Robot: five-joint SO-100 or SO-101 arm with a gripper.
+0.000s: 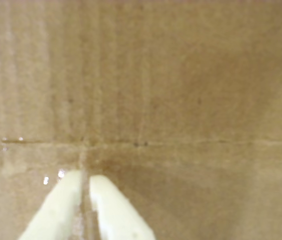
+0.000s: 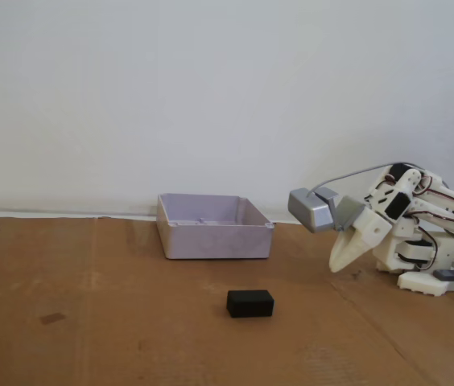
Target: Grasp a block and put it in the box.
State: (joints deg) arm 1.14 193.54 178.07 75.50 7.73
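Observation:
A small black block [image 2: 250, 303] lies on the brown cardboard in the fixed view, in front of a shallow pale lilac box [image 2: 213, 226] that is open on top. My white gripper [image 2: 336, 265] hangs at the right, tips down just above the cardboard, well to the right of the block and apart from it. In the wrist view the gripper [image 1: 85, 176] enters from the bottom with its two cream fingers nearly together and nothing between them. Block and box are out of the wrist view, which shows only cardboard.
The arm's base [image 2: 428, 265] sits at the far right on the cardboard sheet [image 2: 90, 322]. A white wall stands behind the box. A crease [image 1: 181, 143] runs across the cardboard in the wrist view.

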